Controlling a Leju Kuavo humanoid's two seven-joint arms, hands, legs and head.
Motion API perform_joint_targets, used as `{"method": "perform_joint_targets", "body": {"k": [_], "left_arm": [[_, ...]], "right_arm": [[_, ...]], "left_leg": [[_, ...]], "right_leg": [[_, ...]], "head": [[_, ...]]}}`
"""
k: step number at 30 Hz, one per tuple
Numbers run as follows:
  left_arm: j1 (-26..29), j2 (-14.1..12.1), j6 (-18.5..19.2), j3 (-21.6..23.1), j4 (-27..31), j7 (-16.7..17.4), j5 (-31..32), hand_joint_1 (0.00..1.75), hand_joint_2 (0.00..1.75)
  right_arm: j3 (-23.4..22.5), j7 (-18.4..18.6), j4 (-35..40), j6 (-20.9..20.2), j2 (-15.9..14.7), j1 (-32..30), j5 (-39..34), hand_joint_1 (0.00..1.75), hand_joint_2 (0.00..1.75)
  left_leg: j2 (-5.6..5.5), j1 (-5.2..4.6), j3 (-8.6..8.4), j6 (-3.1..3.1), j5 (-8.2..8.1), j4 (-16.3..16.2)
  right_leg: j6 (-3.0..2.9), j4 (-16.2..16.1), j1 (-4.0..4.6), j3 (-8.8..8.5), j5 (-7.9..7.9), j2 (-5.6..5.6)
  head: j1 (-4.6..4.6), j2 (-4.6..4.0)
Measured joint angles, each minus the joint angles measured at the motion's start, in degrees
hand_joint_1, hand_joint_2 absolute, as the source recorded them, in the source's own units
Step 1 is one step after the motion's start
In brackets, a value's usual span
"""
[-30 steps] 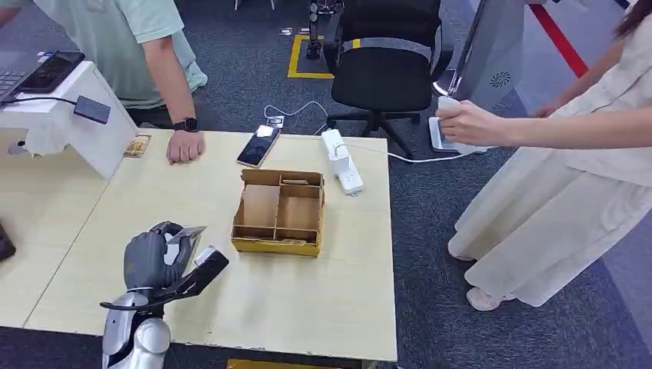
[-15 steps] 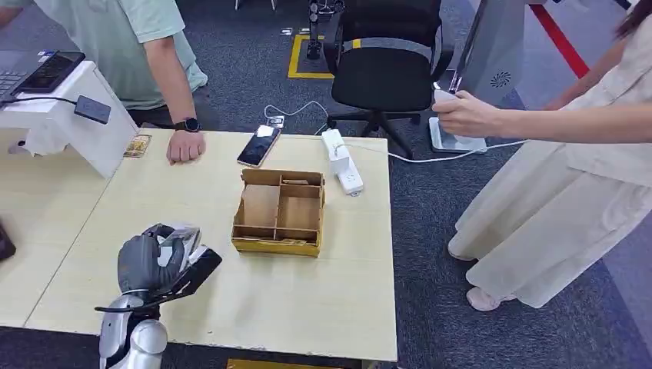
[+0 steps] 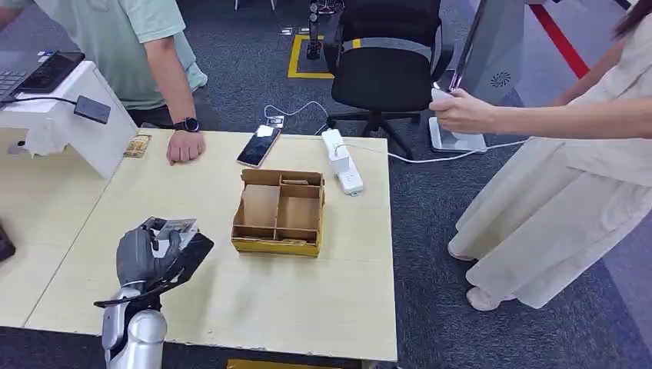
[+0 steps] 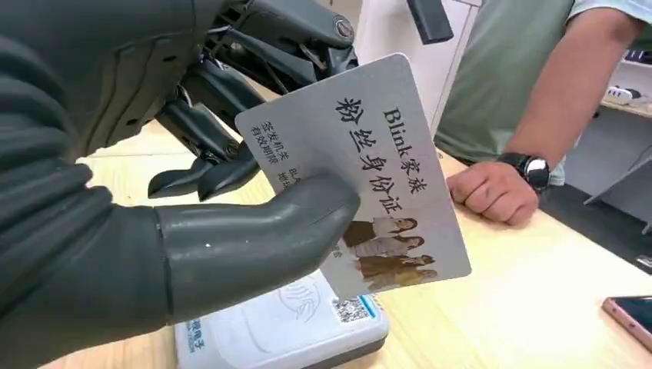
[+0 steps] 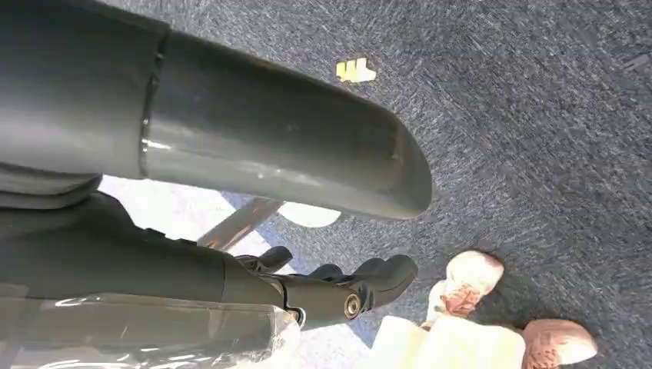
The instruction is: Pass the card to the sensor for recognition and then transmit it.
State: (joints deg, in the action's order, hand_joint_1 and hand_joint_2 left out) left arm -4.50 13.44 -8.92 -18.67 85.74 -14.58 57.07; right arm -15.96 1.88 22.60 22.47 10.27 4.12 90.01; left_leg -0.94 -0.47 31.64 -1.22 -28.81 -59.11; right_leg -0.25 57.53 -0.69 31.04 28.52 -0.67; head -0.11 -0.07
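Note:
My left hand (image 3: 146, 255) hovers over the near left part of the wooden table (image 3: 307, 300) and pinches the card (image 3: 174, 226). In the left wrist view the card (image 4: 384, 177) is grey, with printed characters and a small photo of people. My thumb (image 4: 254, 238) presses its face and dark fingers (image 4: 207, 165) sit behind it. Just below the card lies the white sensor pad (image 4: 284, 327), flat on the table. My right hand (image 5: 192, 261) hangs over blue carpet, fingers apart and holding nothing.
A cardboard divider box (image 3: 278, 211) sits mid-table, with a phone (image 3: 258, 145) and a white power strip (image 3: 341, 160) behind it. A person's fist (image 3: 184, 146) rests on the far edge. A white stand (image 3: 69, 115) is at the left. Another person (image 3: 569, 154) stands at the right.
My left hand has drifted a little to the left with the card, which now lies flatter. The person at the right has lifted their hand slightly.

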Motion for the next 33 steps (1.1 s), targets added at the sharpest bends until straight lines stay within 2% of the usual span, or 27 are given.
{"method": "perform_joint_targets", "body": {"k": [13, 25, 33], "left_arm": [[-0.3, 0.6, 0.7, 0.0, -0.1, 0.8, -0.7, 1.75, 1.75], [-0.7, 0.7, 1.1, 0.0, -2.4, 2.6, -0.5, 1.75, 1.75], [-0.5, 0.7, 5.5, -0.9, -4.8, 3.6, -3.6, 1.75, 1.75]], "right_arm": [[0.0, -0.1, 0.0, 0.0, 0.0, 0.1, 0.0, 0.00, 0.00], [0.0, -0.1, 0.2, -0.1, 0.0, 0.1, 0.0, 0.00, 0.00], [-0.4, -0.3, 0.3, 0.0, 0.0, 0.0, 0.0, 0.00, 0.00]], "left_leg": [[0.00, 0.00, 0.00, 0.00, 0.00, 0.0], [0.00, 0.00, 0.00, 0.00, 0.00, 0.0], [0.00, 0.00, 0.00, 0.00, 0.00, 0.0]], "right_leg": [[0.00, 0.0, 0.00, 0.00, 0.00, 0.00], [0.00, 0.0, 0.00, 0.00, 0.00, 0.00], [0.00, 0.0, 0.00, 0.00, 0.00, 0.00]], "head": [[0.00, 0.00], [0.02, 0.00], [0.00, 0.00]]}}
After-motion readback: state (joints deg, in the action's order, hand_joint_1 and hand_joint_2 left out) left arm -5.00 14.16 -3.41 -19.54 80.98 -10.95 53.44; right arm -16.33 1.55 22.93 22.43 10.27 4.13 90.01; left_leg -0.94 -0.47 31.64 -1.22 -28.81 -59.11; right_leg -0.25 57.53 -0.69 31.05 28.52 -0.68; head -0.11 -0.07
